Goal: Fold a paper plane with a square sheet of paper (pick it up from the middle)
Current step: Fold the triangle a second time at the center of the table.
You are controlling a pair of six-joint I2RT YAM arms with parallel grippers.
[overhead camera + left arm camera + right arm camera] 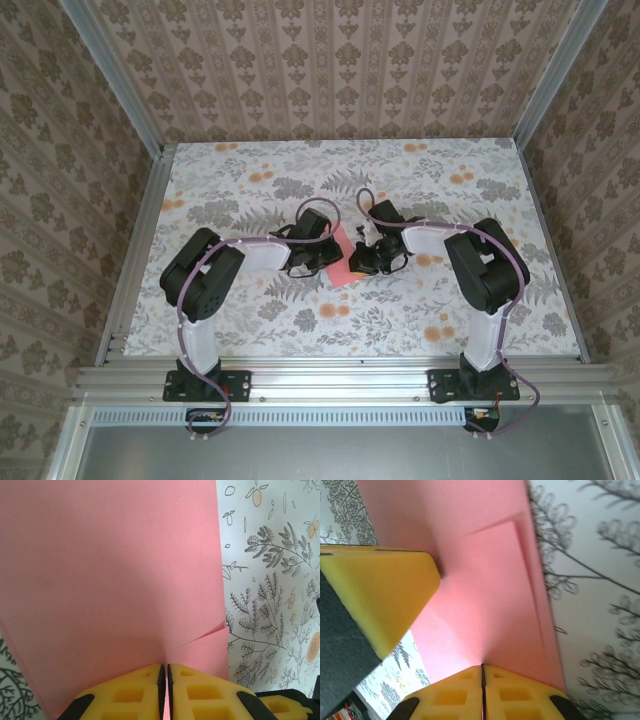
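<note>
The salmon-pink square sheet of paper [344,264] lies under my two grippers at the middle of the table, folded into layers. In the left wrist view the paper [110,570] spreads wide, with a folded flap edge at its right. My left gripper [166,669] is shut over the paper, and pink shows between the pads. In the right wrist view the paper [485,580] runs up to my right gripper [482,669], shut and resting on top of it. A yellow finger [380,590] of the left gripper presses the paper from the left. Whether it has the paper plane's pointed shape I cannot tell.
The table [250,180] is covered in a cloth printed with grey leaves and orange flowers. Aluminium rails [130,260] frame it, with patterned walls behind and at both sides. Both arms bend inward and their wrists nearly touch over the paper.
</note>
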